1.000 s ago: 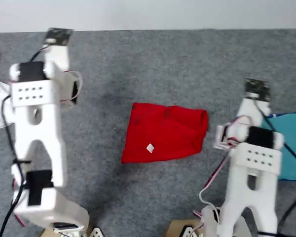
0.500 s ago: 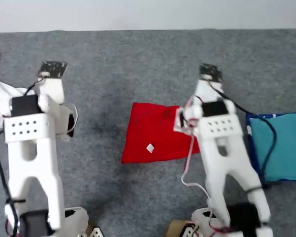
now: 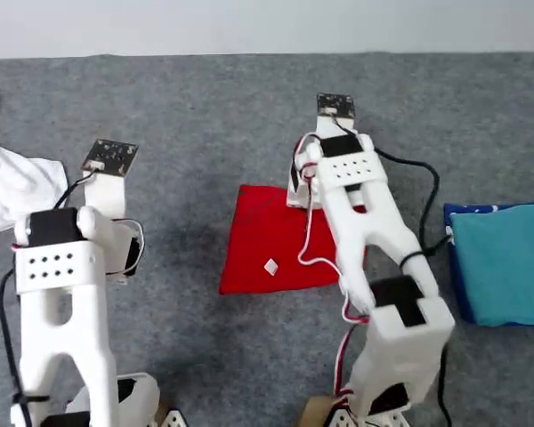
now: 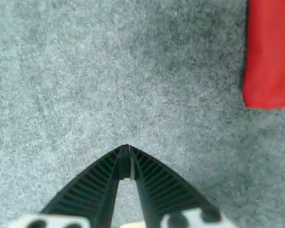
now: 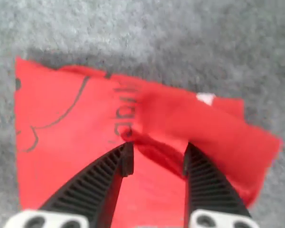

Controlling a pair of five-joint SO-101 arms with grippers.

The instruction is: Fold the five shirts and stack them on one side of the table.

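Right gripper (image 5: 154,153): open, astride a raised ridge of red shirt (image 3: 267,240) at centre of high view, prob. lined up to pinch that ridge for next fold. Left gripper (image 4: 128,151): closed on nothing, parked over bare bench (image 3: 205,107) centre-left, likely kept clear of the work. Shirt part folded, long axis approx left-right across frame w/ slight tilt; white tag (image 3: 271,266) near lower edge. At right edge, teal shirt (image 3: 507,262), folded; at left edge, white shirt (image 3: 18,182), loose.
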